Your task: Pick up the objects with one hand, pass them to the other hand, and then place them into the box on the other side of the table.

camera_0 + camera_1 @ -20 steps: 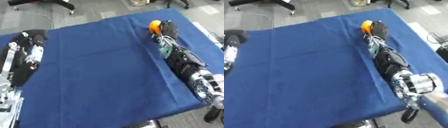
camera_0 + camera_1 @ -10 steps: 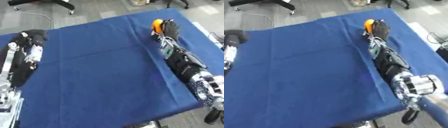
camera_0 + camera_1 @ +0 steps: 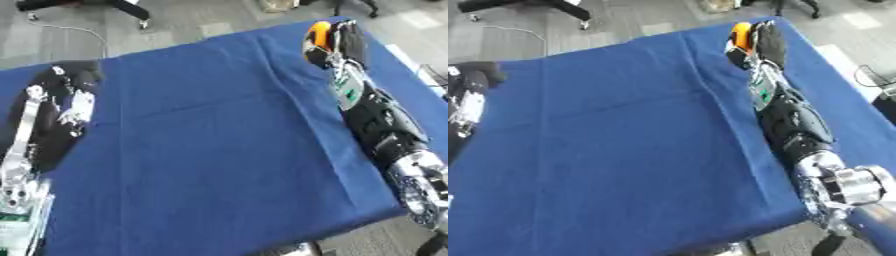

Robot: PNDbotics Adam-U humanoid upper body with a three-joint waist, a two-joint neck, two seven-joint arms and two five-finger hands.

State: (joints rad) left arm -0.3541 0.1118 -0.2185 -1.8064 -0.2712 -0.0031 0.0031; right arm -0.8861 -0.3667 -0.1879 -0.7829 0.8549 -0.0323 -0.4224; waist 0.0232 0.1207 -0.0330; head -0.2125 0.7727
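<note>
At the bench's far right, the right hand (image 3: 343, 40) has its fingers curled round an orange object (image 3: 318, 35). The left hand (image 3: 74, 80) rests curled at far left, holding nothing. With the hands well apart, the object could slip free during the pass and roll off the bench (image 3: 210, 150).

Grey floor around a blue-covered table

We see a blue cloth (image 3: 210, 150) filling most of the frame, its creases running diagonally; beyond it, along the top, lies grey floor (image 3: 175, 25) with a black chair base (image 3: 114, 6) (upper left) and a thin cable (image 3: 83, 32) trailing nearby.
</note>
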